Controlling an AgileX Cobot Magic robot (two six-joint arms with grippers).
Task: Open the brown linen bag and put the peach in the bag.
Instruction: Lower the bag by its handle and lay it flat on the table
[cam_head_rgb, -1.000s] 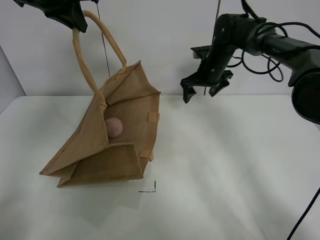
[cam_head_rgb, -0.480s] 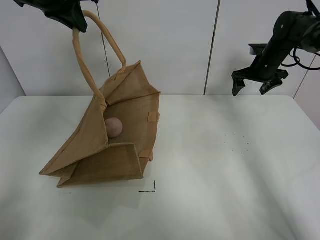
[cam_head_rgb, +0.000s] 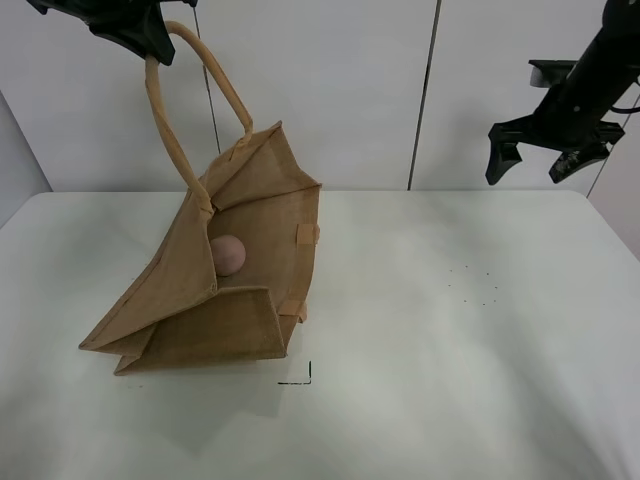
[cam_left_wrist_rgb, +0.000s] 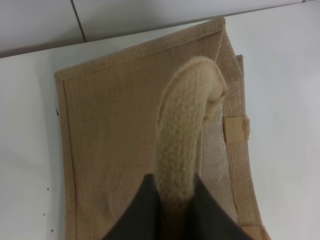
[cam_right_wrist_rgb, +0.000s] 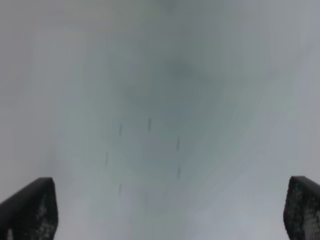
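1. Peach lies inside the brown linen bag, which you see resting on the left part of the bench with its mouth gaping wide.
2. Your left end effector pinches one beige handle high above the bench, holding that side of the bag up.
3. Your right end effector hangs in the air at the far right, well apart from the bag, with its fingers spread wide.
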